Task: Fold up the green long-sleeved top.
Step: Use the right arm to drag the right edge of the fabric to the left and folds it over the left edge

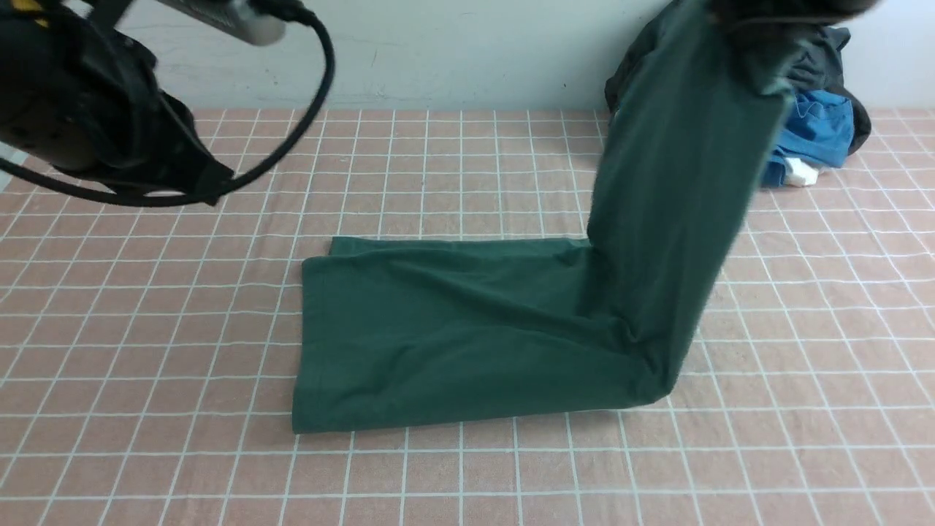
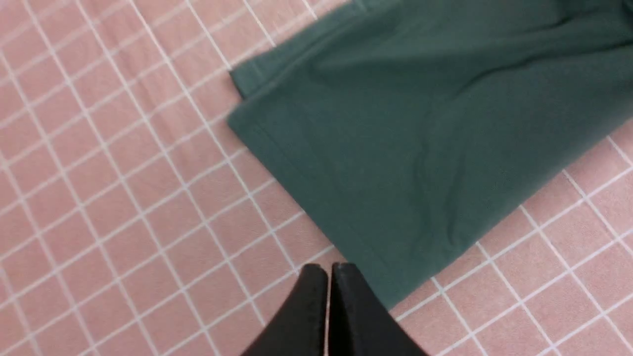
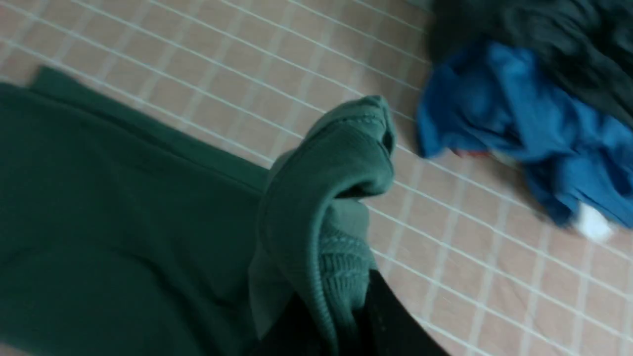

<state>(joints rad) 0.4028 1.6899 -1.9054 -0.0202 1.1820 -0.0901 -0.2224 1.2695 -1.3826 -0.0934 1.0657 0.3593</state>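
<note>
A dark green long-sleeved cotton top (image 1: 467,329) lies folded into a long band across the centre of the frame. It rests on a worktop (image 1: 146,365) covered in pink cloth with a white grid. The right part of the top rises steeply toward the upper right of the frame, where the right tool (image 3: 346,324) is clamped on a bunched, ribbed edge of the fabric. The left tool (image 2: 327,271), its black fingertips pressed together and holding nothing, hangs above the worktop close to a corner of the top's flat end. Its arm fills the upper left. At the upper right, behind the raised fabric, a crumpled bright blue garment (image 1: 814,135) lies against a dark grey-black garment (image 1: 833,51).
</note>
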